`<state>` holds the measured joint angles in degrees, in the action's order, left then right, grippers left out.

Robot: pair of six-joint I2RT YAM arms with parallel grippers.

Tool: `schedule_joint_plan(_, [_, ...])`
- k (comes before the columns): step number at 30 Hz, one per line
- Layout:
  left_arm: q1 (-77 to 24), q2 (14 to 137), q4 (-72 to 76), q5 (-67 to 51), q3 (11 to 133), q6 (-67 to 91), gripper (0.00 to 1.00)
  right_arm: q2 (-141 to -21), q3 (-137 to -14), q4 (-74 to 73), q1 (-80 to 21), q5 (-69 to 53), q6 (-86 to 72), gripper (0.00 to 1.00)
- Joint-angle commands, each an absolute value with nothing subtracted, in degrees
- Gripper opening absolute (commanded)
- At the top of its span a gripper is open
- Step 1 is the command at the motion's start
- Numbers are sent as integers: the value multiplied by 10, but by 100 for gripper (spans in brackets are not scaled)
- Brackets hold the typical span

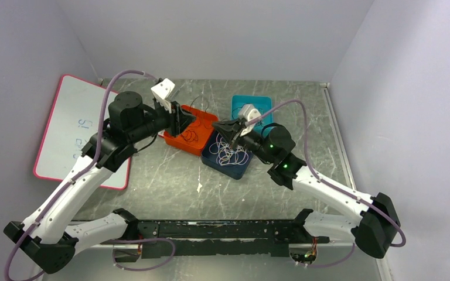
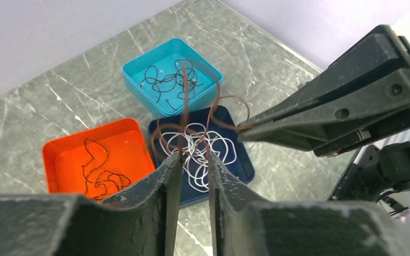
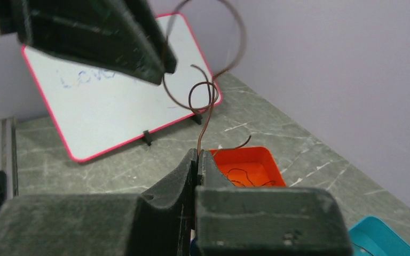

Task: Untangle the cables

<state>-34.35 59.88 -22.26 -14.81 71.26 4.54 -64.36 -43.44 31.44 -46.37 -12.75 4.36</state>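
Observation:
My right gripper (image 3: 198,153) is shut on a thin dark brown cable (image 3: 203,96), which rises from the jaws in loose loops. In the left wrist view this cable (image 2: 184,90) arcs from my right gripper (image 2: 241,128) over to my left gripper (image 2: 195,157). The left jaws stand a little apart, and the cable touches the inner tip of one finger (image 2: 175,162). A white cable (image 2: 203,152) lies coiled in the dark blue tray (image 2: 243,165). Black cables lie in the teal tray (image 2: 133,80) and the orange tray (image 2: 64,160). Both grippers (image 1: 183,120) (image 1: 222,126) hover over the trays.
A pink-framed whiteboard (image 1: 79,129) leans at the left wall. The three trays (image 1: 190,140) cluster mid-table on the grey marbled surface (image 1: 170,181). Purple walls close in the back and both sides.

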Motion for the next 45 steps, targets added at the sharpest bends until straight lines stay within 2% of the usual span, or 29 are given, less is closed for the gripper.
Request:
schedule_joint_plan(1, [-347,578,-177,-145,698,70,36,-616,-450,282,-465,-32,20,0])
schedule_joint_plan(7, [-347,564,-165,-136,680,83,55,-629,-511,183,-463,60,25,0])
schedule_joint_plan(12, [-346,556,-171,-112,666,86,67,-649,-535,132,-452,107,65,0])
schedule_joint_plan(18, [-346,563,-188,-80,644,101,69,-692,-571,51,-406,104,104,0])
schedule_joint_plan(24, [-347,571,-185,-80,614,106,72,-735,-614,8,-307,34,59,0])
schedule_joint_plan(28, [-347,567,-175,-73,587,109,77,-768,-623,7,-269,15,58,0])
schedule_joint_plan(33, [-346,566,-169,-68,558,113,82,-816,-648,2,-246,-1,49,0])
schedule_joint_plan(45, [-346,550,-170,-27,495,116,81,-942,-736,-51,-219,-2,17,0])
